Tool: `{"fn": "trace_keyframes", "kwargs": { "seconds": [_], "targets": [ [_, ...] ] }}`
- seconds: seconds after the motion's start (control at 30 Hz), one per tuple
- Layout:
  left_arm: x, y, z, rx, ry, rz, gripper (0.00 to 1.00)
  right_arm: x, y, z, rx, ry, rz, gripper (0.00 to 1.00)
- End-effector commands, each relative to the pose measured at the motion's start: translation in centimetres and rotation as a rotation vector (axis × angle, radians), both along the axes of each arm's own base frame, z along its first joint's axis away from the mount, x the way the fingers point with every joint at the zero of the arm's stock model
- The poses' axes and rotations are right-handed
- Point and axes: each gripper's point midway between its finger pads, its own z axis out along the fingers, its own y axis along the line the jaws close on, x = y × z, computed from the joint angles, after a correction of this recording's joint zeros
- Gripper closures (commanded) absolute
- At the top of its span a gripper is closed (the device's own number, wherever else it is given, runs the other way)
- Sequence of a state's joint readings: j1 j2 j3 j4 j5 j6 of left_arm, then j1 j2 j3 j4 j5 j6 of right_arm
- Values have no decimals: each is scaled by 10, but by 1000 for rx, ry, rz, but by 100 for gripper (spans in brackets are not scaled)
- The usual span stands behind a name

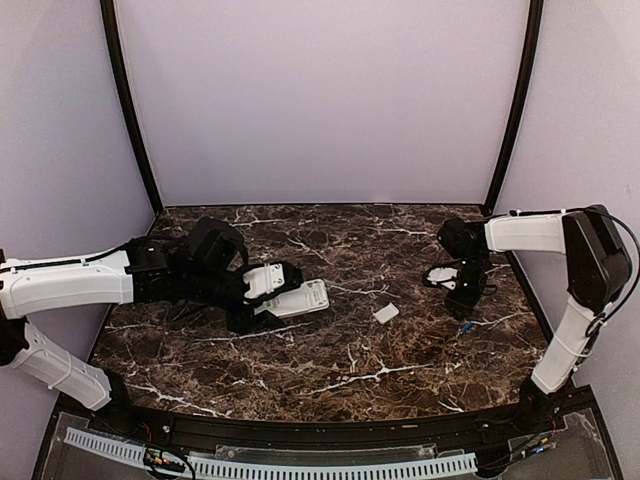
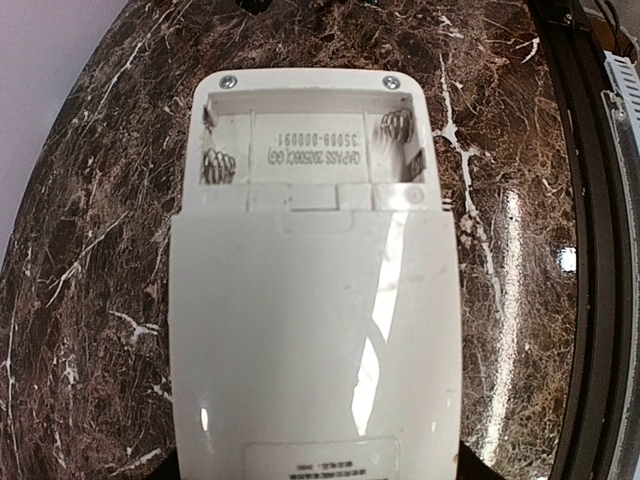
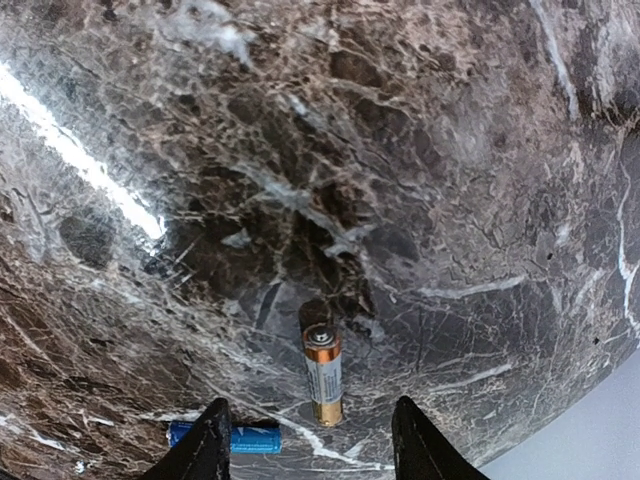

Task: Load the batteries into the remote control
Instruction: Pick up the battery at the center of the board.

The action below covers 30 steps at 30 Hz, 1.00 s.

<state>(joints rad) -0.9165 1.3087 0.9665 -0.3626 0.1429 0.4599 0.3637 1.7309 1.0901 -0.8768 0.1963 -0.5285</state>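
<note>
Remote control (image 2: 315,300): white, back up, bay uncovered, springs showing only in the left wrist view. I am clamping it in the left gripper (image 1: 262,300), on the table's (image 1: 350,350) left side. Right gripper (image 3: 309,430) is hanging spread over a copper-topped battery (image 3: 323,375), blue battery (image 3: 245,437) beside.

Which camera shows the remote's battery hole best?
Left wrist: the open battery compartment of the white plastic remote control, springs included, faces it. The top view shows a small white shape; the right wrist misses it.
</note>
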Motion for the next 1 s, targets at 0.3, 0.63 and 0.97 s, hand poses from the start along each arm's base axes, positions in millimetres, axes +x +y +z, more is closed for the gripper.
{"fn": "trace_keyframes", "kwargs": {
  "seconds": [0.3, 0.63, 0.97],
  "targets": [
    [-7, 2, 4, -3, 9, -15, 100, 4, 8, -13, 36, 29, 11, 63],
    [-6, 2, 3, 1, 5, -15, 100, 2, 6, -23, 22, 56, 1, 90],
    [-6, 3, 5, -3, -3, -12, 100, 10, 13, -11, 51, 34, -11, 100]
  ]
}}
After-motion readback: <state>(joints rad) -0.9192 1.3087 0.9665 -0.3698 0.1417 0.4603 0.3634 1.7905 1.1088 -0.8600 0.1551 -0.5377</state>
